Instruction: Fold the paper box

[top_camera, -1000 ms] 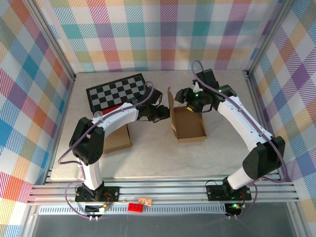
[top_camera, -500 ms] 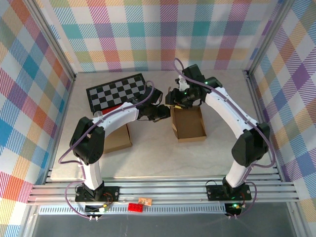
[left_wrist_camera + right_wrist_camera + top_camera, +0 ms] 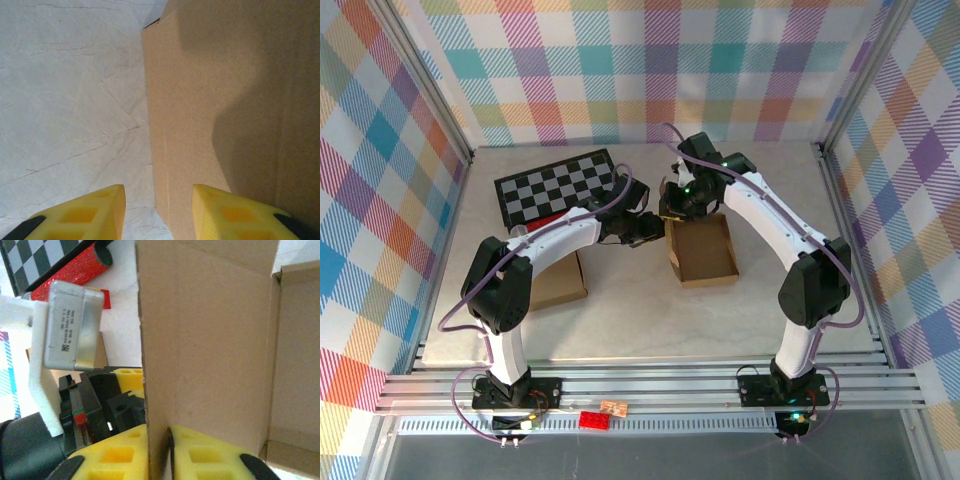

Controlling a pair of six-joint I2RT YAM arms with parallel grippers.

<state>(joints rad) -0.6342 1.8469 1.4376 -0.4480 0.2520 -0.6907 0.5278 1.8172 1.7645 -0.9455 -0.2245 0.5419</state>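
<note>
Since a second ago the right gripper [image 3: 159,452] has swung in from the box's 1 o'clock side and now pinches the upright flap [image 3: 200,330] between its pads. The left gripper [image 3: 157,200] sits spread at the 9 o'clock wall, clamping nothing I can see. The paper box [image 3: 705,255] sits mid-table, open face up, long axis 12-to-6. It looks like light, thin cardboard that creases easily, so I'd grab flaps close to their fold lines.

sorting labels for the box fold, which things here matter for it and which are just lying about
job: box, right fingers pinching its flap, left fingers at its side

lying about: checkerboard, red roll, second cardboard piece, red brick
</note>
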